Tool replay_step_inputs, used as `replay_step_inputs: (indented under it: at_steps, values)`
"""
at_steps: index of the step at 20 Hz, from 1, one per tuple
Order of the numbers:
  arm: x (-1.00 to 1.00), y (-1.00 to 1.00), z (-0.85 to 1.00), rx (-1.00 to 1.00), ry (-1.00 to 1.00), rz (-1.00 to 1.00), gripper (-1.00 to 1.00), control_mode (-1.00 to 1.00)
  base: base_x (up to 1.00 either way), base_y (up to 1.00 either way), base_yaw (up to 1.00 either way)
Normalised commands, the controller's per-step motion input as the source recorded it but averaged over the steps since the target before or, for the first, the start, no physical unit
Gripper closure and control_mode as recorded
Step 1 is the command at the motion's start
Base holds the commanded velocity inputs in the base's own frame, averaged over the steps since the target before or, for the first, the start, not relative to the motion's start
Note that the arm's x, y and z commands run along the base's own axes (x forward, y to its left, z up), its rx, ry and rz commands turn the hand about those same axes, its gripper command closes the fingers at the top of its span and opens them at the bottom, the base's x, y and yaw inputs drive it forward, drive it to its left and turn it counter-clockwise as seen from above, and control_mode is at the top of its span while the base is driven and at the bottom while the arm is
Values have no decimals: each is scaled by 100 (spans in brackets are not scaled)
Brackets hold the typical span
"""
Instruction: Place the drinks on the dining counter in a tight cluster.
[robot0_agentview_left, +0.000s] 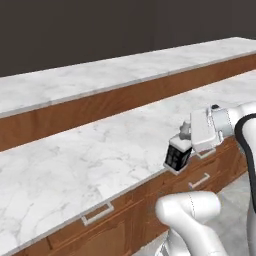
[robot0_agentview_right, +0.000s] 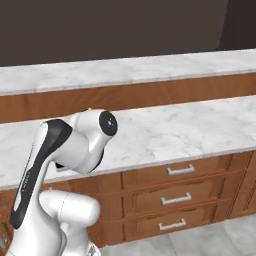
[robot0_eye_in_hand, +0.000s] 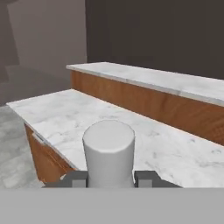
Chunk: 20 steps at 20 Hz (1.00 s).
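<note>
The hand (robot0_agentview_left: 183, 145) was clenched on the small dark square bottle (robot0_agentview_left: 177, 155), holding it by its grey cap above the front edge of the lower counter (robot0_agentview_left: 100, 155), apparently for carrying to the raised dining counter (robot0_agentview_left: 75, 80) behind.

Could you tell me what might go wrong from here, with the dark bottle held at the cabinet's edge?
1. The tool grips the dark bottle by its grey cap alone, and the bottle hangs tilted, so it may slip or swing.
2. It sits low beside the cabinet counter's front edge and could knock it.
3. The dining counter stands higher and farther, so a low carry may hit its wood side.
</note>
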Motion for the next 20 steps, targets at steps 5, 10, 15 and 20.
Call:
replay_step_inputs:
  at_steps: [5, 10, 15, 20]
  values:
    - [0, 0, 0, 0, 0, 0, 100, 100, 3, 15, -97]
    - [0, 0, 0, 0, 0, 0, 100, 100, 2, 6, -100]
    - [0, 0, 0, 0, 0, 0, 100, 100, 0, 0, -100]
    - [0, 0, 0, 0, 0, 0, 100, 100, 0, 0, -100]
